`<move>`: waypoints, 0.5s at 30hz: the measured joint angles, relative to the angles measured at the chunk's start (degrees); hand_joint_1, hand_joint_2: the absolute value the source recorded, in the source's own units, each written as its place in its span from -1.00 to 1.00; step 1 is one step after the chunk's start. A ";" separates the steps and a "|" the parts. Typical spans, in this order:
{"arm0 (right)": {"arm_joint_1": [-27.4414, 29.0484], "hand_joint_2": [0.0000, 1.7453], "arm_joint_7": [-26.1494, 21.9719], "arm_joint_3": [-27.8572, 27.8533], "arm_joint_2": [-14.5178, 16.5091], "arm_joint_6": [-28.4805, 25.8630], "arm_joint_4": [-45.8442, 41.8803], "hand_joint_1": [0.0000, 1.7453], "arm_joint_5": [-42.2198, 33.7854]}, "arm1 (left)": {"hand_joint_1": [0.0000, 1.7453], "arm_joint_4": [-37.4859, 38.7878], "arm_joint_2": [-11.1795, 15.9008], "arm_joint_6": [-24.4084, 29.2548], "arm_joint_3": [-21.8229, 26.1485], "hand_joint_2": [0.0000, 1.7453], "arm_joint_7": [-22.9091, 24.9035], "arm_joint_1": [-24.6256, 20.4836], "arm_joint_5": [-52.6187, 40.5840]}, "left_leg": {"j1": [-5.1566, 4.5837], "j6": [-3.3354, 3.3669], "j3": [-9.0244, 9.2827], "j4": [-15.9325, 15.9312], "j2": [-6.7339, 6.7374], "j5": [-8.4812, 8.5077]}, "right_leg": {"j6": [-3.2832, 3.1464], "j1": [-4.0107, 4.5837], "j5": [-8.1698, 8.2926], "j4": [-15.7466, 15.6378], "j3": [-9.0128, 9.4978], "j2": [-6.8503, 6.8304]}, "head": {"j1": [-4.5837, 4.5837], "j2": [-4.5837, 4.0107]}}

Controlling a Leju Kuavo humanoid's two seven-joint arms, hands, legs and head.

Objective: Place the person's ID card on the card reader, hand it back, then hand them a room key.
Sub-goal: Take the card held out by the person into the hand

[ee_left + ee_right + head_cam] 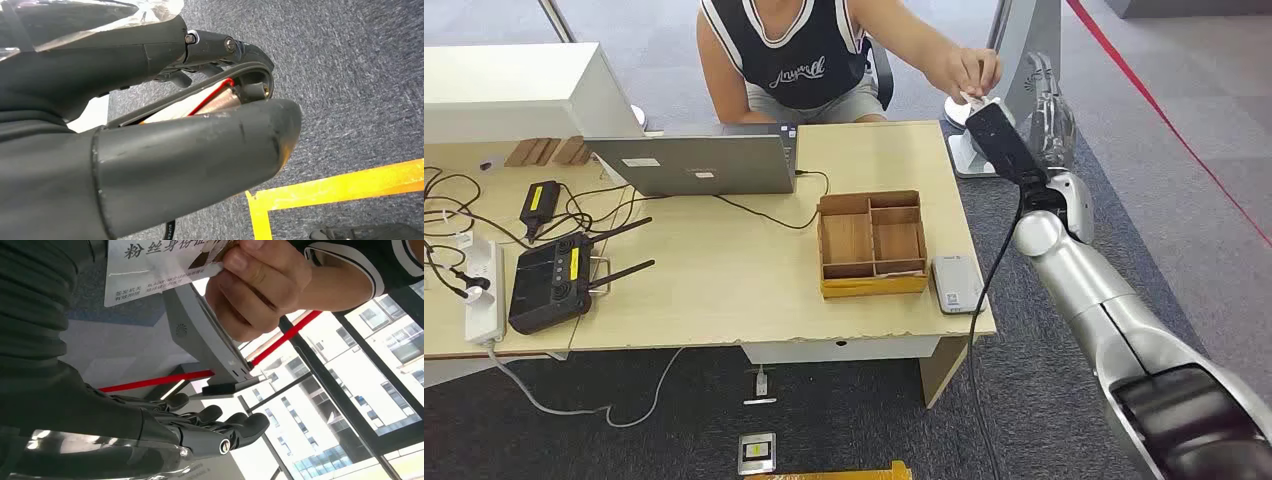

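The white ID card (160,265) with printed characters is pinched by the person's hand (260,285). In the head view that hand (969,70) holds the card (972,98) just above my raised right hand (1049,110), off the table's far right corner. The right hand's dark fingers (210,422) lie stretched out and apart from the card, gripping nothing. On the table's front right corner lies the flat grey card reader (954,282). My left hand (215,100) hangs over the carpet, thumb and fingers apart with nothing in them.
A wooden compartment tray (871,243) stands left of the reader. A laptop (699,160), a black controller (554,280), a power strip (484,290) and cables cover the table's left half. The person sits behind the far edge. Yellow tape (340,187) marks the floor.
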 joint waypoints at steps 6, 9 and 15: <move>-0.41 1.00 0.38 0.78 0.15 -0.55 1.31 -1.00 -0.01 | -1.00 0.00 -0.09 0.00 -0.19 -1.00 -0.34 0.05 -0.24 | 0.00 0.00 0.01 0.00 0.00 0.00 | 0.00 0.00 0.00 0.00 0.00 0.00 | 0.00 0.00; -0.60 1.00 0.56 1.13 0.20 -0.63 1.90 0.02 -0.07 | -1.00 0.00 -0.18 -0.01 -0.39 -1.00 -0.32 0.05 -0.25 | 0.00 0.00 0.00 0.00 0.00 0.00 | 0.00 0.00 0.00 0.00 -0.01 0.00 | 0.01 0.00; -1.19 1.00 0.56 1.99 0.50 -0.55 3.28 1.00 -0.68 | -1.00 0.02 -0.31 -0.37 -0.59 -1.00 -0.04 0.10 -0.25 | 0.00 0.00 -0.01 0.00 0.00 0.00 | 0.00 0.00 0.00 0.00 -0.02 0.00 | -0.01 0.00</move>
